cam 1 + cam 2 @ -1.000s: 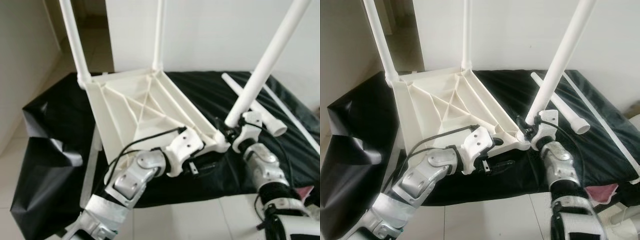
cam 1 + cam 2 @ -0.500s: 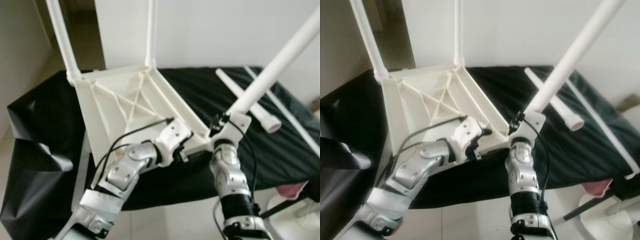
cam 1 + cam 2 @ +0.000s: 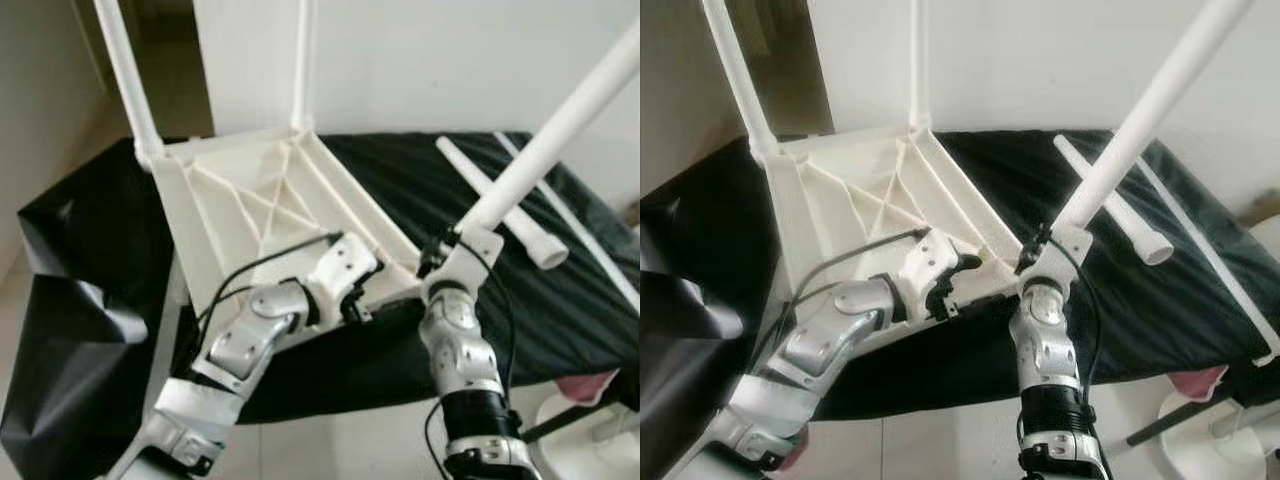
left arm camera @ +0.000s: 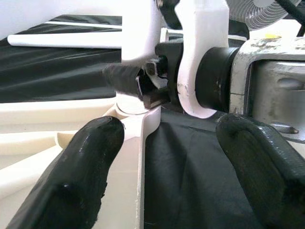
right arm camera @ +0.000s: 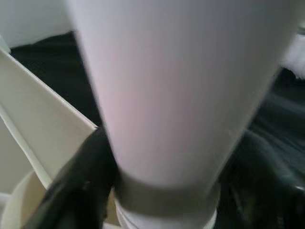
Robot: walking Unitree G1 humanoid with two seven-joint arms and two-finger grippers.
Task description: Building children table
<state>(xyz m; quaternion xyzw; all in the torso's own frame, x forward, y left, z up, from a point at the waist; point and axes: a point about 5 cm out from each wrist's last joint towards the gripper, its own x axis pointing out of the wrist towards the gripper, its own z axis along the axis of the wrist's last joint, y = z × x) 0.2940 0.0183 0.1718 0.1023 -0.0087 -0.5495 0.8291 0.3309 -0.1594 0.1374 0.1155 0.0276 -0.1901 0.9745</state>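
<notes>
1. The upturned white tabletop is lying tilted on a surface draped in black sheeting, its ribbed underside facing up. Two legs are already standing in the far corner sockets – one at the far left and one at the far right.

2. The third leg is being seated at the near right corner socket. The right gripper is clamping this leg just above its lower end; in the right wrist view the leg's foot is sitting right at the socket's round rim, though how deep it is in cannot be told.

3. The left gripper is hovering beside that same corner with its fingers spread apart – one lying over the tabletop's rim, the other over the black sheeting, gripping nothing.

4. A fourth leg is lying loose on the sheeting to the right, well apart from the tabletop, so by my reckoning the build is a little over half done: this leg to finish, one more to fit, then turning the table over.

5. The tabletop is looking like moulded cream plastic, stiffened by diagonal ribs; the legs are smooth, matte white tubes, tapering slightly. The sheeting is thin, glossy and creased.
</notes>
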